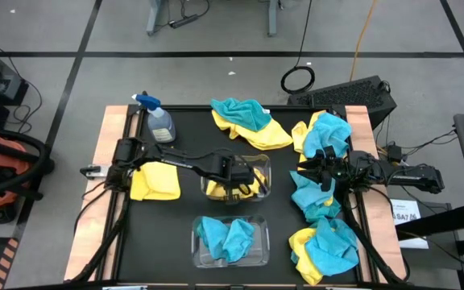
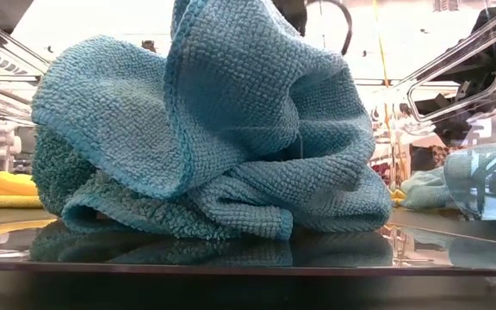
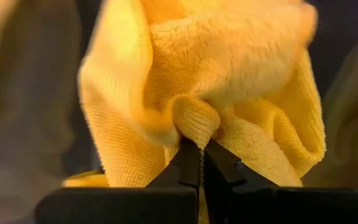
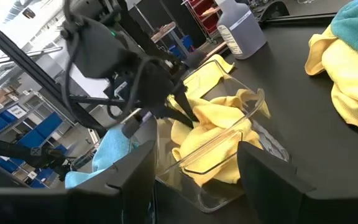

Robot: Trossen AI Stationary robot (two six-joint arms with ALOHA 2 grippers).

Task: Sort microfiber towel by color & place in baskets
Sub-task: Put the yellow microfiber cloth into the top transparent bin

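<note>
Your left claw pinches a yellow towel inside the upper basket; right claw open by the bench's right edge.

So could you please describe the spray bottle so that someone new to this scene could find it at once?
Start at the black table top and go to its far left corner. The spray bottle stands there, clear with a blue trigger, just beyond the lone yellow towel. It is the only bottle; everything else nearby is cloth or a clear bin.
</note>
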